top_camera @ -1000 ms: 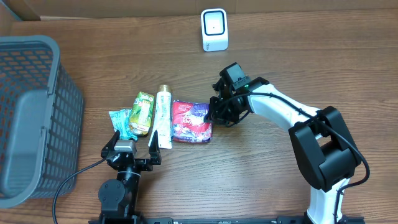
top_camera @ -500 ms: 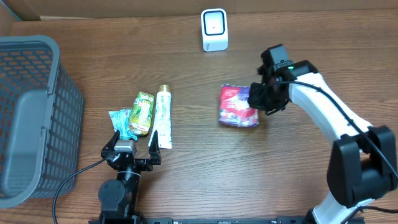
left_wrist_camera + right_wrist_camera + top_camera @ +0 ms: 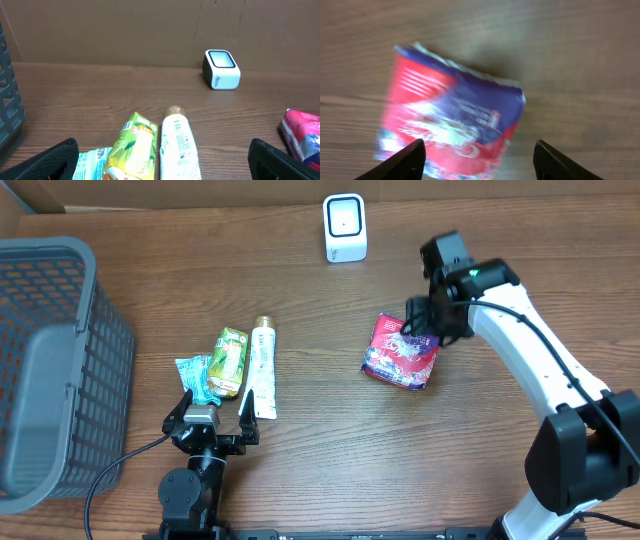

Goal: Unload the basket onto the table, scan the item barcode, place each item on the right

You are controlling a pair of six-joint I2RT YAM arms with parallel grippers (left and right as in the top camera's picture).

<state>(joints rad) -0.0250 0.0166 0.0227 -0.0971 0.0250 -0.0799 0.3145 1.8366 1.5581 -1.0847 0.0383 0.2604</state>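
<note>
Overhead: red-and-purple packet (image 3: 402,364) on wooden table (image 3: 300,470), right of centre, nearer than white scanner (image 3: 345,227), well apart from tube (image 3: 263,366), green carton (image 3: 229,363) and teal sachet (image 3: 194,376); right gripper (image 3: 425,328) over packet's upper right edge; left gripper (image 3: 213,408) near the sachet, grey basket (image 3: 50,370) far left. Left wrist: fingers (image 3: 45,162) spread wide, pinching nothing, with tube and carton between, packet at right edge. Right wrist: fingers (image 3: 407,159) spread apart, blurred packet beyond them, not pinched.
</note>
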